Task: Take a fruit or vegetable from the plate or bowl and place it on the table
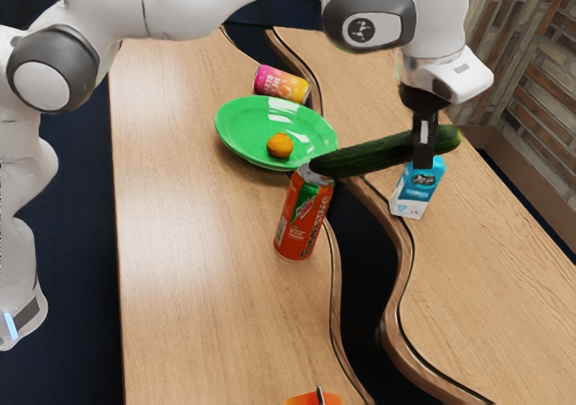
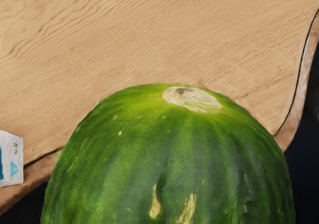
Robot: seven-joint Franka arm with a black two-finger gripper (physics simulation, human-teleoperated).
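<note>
Here's the cucumber (image 1: 378, 156), up off the bench (image 1: 198, 270) and lying lengthwise across the exterior view, its left end over by the top of the red can (image 1: 301, 220), its other end reaching past our tool (image 1: 424, 157). And we've got it: the tool is clamped on the cucumber, well toward that right-hand end, so the long free stretch sticks out toward the exterior view's left. That's what this next move hangs on! Come straight down here, we'd say, and the long side could knock the can, while the blue-and-white carton (image 1: 418, 191) sits close by the grip. Whether the tip touches the can, we can't tell. We'd want the whole length swung or carried toward the exterior view's right, beyond the dark winding channel (image 1: 364, 270), then lowered level onto wood. Off to the left, the green plate (image 1: 238, 135) holds its small orange fruit (image 1: 280, 145); our cucumber is clear of it, only the setting down to go.
</note>
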